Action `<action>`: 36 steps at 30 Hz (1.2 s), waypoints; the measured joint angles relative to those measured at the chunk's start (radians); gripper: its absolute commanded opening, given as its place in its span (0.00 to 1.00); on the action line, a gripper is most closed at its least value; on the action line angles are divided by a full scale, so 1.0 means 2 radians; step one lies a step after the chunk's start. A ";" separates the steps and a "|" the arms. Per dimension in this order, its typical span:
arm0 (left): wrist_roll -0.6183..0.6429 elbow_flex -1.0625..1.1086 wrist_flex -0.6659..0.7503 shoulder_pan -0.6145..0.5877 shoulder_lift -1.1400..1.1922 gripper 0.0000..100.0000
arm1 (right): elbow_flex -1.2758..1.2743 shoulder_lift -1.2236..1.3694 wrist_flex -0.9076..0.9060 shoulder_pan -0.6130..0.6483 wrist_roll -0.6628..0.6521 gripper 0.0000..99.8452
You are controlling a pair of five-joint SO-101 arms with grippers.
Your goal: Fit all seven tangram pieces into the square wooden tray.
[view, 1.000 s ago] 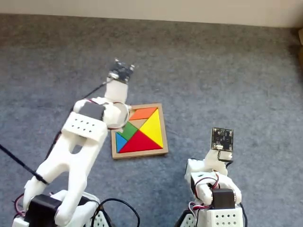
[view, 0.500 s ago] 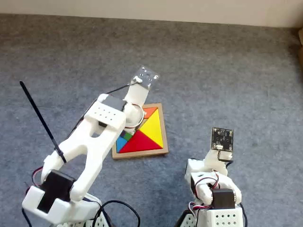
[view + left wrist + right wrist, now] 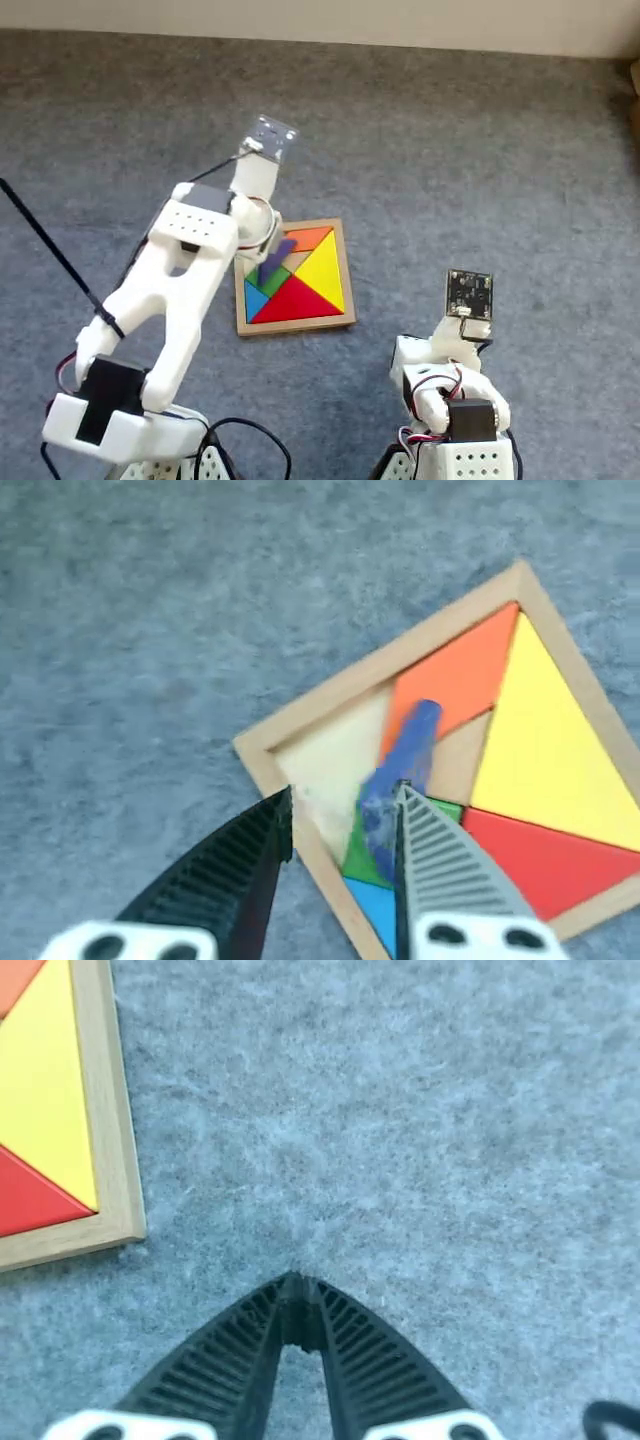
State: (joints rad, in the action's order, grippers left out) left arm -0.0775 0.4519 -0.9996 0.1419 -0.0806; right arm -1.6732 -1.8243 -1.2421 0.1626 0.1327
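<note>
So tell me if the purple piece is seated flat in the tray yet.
Not seated: the purple piece lies askew over the orange piece and the green one, and bare tray floor shows beside it.

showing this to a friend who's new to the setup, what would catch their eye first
The bright puzzle in the square wooden tray stands out against the grey carpet, with the yellow piece and red piece seated flat. Next comes the blue-purple piece, which lies askew over the others beside a bare wooden gap, against one of the left gripper's open fingers.
</note>
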 measured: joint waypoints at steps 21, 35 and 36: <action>0.000 -0.009 -0.022 0.033 -0.001 0.11 | 0.000 0.000 0.000 0.000 0.000 0.01; 0.000 0.205 0.062 0.028 -0.233 0.00 | 0.000 0.000 0.000 0.000 0.000 0.01; 0.000 0.230 0.078 0.028 -0.257 0.00 | 0.000 0.000 0.000 0.000 0.000 0.01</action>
State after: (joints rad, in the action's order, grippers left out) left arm -0.0775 0.9122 -0.8431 0.1987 -0.5946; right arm -1.6732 -1.8243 -1.2421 0.1626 0.1327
